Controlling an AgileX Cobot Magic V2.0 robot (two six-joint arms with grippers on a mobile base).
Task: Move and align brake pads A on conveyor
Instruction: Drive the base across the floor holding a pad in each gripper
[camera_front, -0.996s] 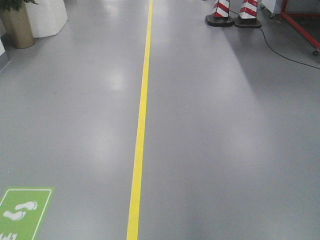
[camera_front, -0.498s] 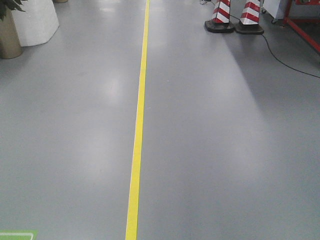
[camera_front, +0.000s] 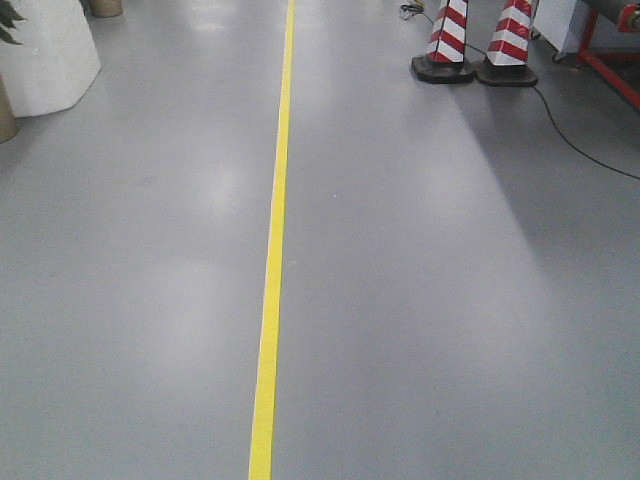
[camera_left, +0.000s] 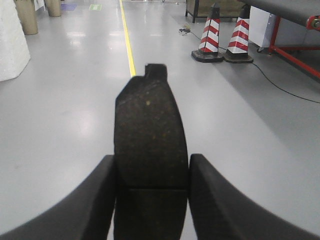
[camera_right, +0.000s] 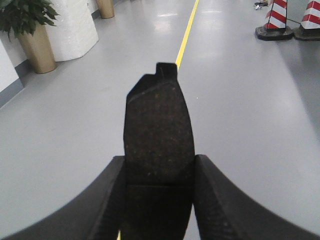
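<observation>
In the left wrist view a dark brake pad with a central groove stands lengthwise between the black fingers, and my left gripper is shut on it. The right wrist view shows the same hold: another brake pad sticks out forward, with my right gripper shut on it. Both pads hang above the grey floor. A dark sloped belt on a red frame, possibly the conveyor, shows at the left wrist view's far upper right. The front view shows neither gripper.
A yellow line runs down the grey floor. Two red-and-white cones stand at the upper right with a black cable trailing past them. A red frame lies beyond. A white block and a potted plant stand left.
The front view has advanced along the yellow line: the green footprint sign has slid out of the bottom, and the cones and white block have drawn closer.
</observation>
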